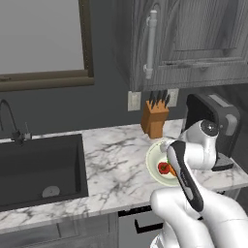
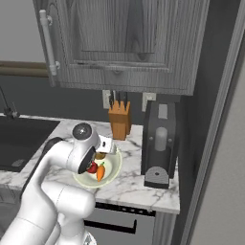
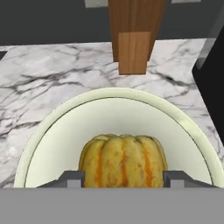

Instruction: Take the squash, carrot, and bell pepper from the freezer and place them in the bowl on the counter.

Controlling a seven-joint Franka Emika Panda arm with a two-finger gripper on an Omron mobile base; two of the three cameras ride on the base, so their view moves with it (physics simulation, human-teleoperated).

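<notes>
Jaws (image 3: 123,178) closed on either side of the squash (image 3: 123,160), over the bowl (image 3: 52,131). In bowl: bell pepper (image 2: 92,168) beside carrot (image 2: 100,172), carrot's length running roughly toward and away from the robot. No legible writing.

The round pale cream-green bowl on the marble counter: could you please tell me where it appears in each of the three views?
Left base view: the round pale cream-green bowl sits right of centre, partly behind the white arm.
Right base view: the bowl is left of centre, below the arm's wrist.
Hand view: the bowl spans the lower half.
Shared landmark: the wooden knife block stands just behind it.
</notes>
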